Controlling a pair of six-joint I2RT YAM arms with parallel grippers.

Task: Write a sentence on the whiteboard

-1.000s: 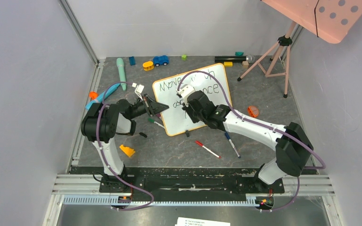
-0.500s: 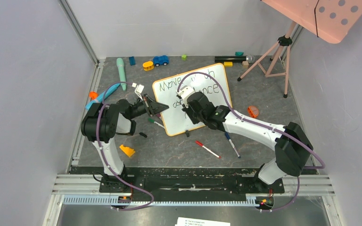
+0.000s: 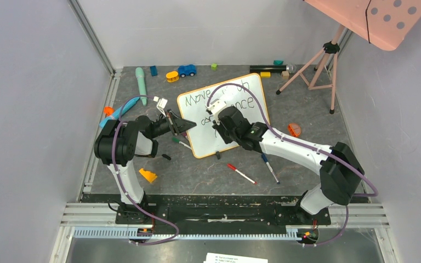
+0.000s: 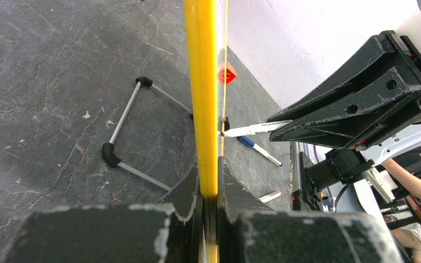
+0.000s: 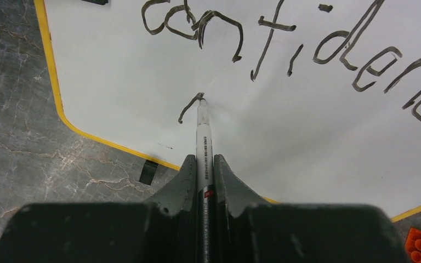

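The whiteboard (image 3: 200,143), white with an orange frame, stands tilted on the grey mat. My left gripper (image 3: 189,125) is shut on the whiteboard's left frame edge (image 4: 200,82), which runs up between its jaws (image 4: 209,181). My right gripper (image 5: 203,164) is shut on a marker (image 5: 203,142). The marker tip touches the whiteboard (image 5: 318,142) at the end of a short hooked stroke (image 5: 186,109). The sentence reads "Move" (image 3: 196,99) in the top row and "confidenc" (image 5: 274,38) below; the right arm (image 3: 235,127) hides part of it.
A red pen (image 3: 241,173) and a blue pen (image 3: 269,167) lie in front of the board. A green-capped marker (image 3: 180,142) lies by its left corner. An orange piece (image 3: 294,129), an orange wedge (image 3: 147,175), a pink tripod (image 3: 318,66) and small toys (image 3: 186,70) surround it.
The right wrist has shifted only slightly over the board. The left arm has not moved.
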